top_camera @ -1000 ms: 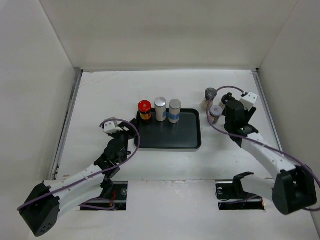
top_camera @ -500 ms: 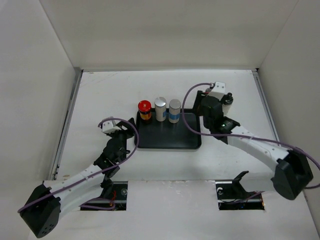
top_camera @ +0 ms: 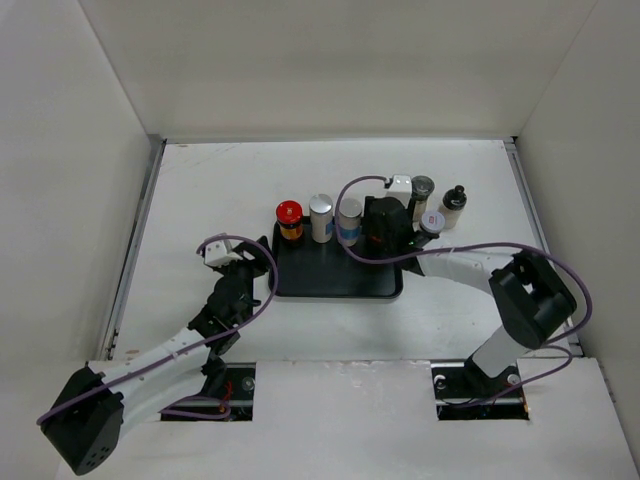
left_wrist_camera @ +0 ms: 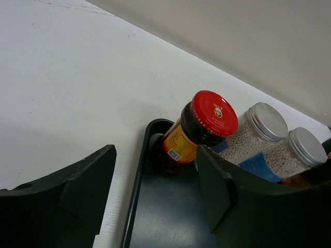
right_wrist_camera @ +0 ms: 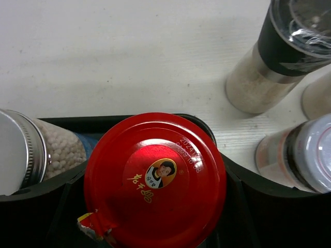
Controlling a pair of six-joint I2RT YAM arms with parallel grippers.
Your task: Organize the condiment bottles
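The black tray (top_camera: 335,268) carries a red-capped amber jar (top_camera: 290,220) and two silver-lidded pale jars (top_camera: 320,215), one with a blue band (top_camera: 348,220). My right gripper (top_camera: 383,230) is over the tray's back right corner, shut on a second red-capped jar (right_wrist_camera: 155,181); this jar is hidden in the top view. My left gripper (top_camera: 255,252) is open and empty at the tray's left edge. In the left wrist view it (left_wrist_camera: 155,191) faces the red-capped jar (left_wrist_camera: 207,119) and the silver-lidded jars (left_wrist_camera: 261,126).
Three bottles stand on the table right of the tray: a grey-lidded grinder (top_camera: 422,190), a white-lidded shaker (top_camera: 432,222) and a black-capped bottle (top_camera: 455,202). In the right wrist view the grinder (right_wrist_camera: 274,57) and the shaker (right_wrist_camera: 305,155) are close by. White walls enclose the table.
My right arm has swung left from the group of bottles on the right to the tray's back right corner, carrying the red-capped jar. The left arm has barely moved.
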